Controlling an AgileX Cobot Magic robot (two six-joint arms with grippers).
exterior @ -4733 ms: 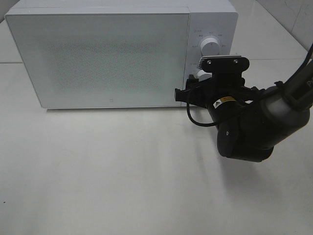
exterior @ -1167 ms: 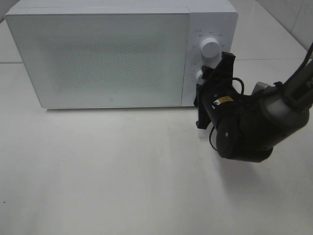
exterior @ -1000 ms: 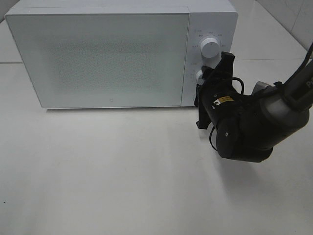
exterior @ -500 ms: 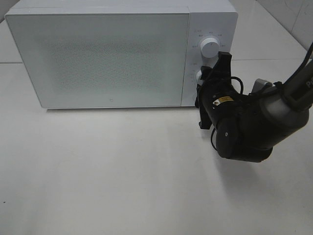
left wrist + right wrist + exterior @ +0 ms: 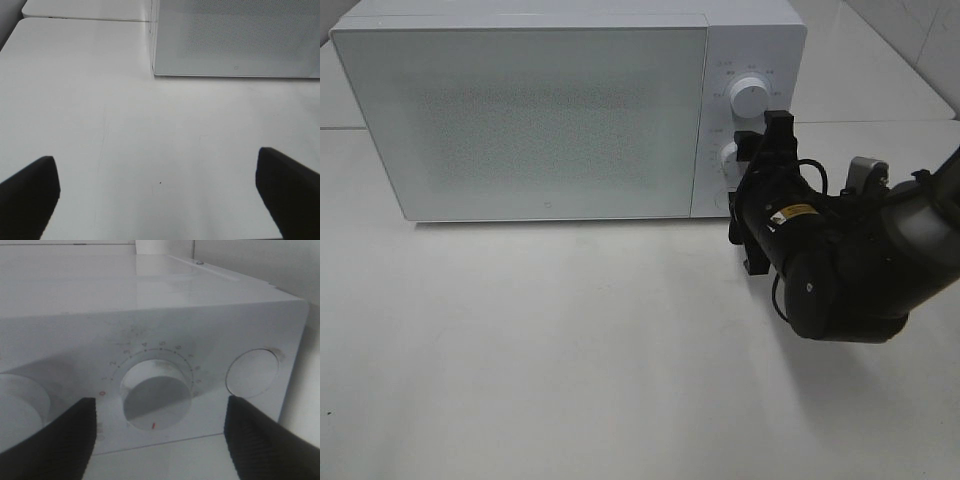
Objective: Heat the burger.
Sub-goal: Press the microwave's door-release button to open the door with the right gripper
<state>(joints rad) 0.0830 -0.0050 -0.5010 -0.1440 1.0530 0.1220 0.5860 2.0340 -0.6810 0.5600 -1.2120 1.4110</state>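
Microwave (image 5: 550,110) sits at far side of table (image 5: 570,380), door shut; burger not visible in any view, so can't tell where it is. Ext. cam shows 2 knobs, upper knob (image 5: 751,97) and lower knob (image 5: 728,153), w/ right gripper (image 5: 738,190) at the lower one. Right wrist cam adds a 3rd round part, a flat button (image 5: 252,371), and shows jaws spread either side of that knob, apart from it. Left gripper (image 5: 160,200), seen only by left wrist cam, hangs released over table near microwave's left corner.

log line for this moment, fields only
microwave: door shut | right gripper: open, facing lower knob, not gripping | left gripper: open over table | burger: not in view
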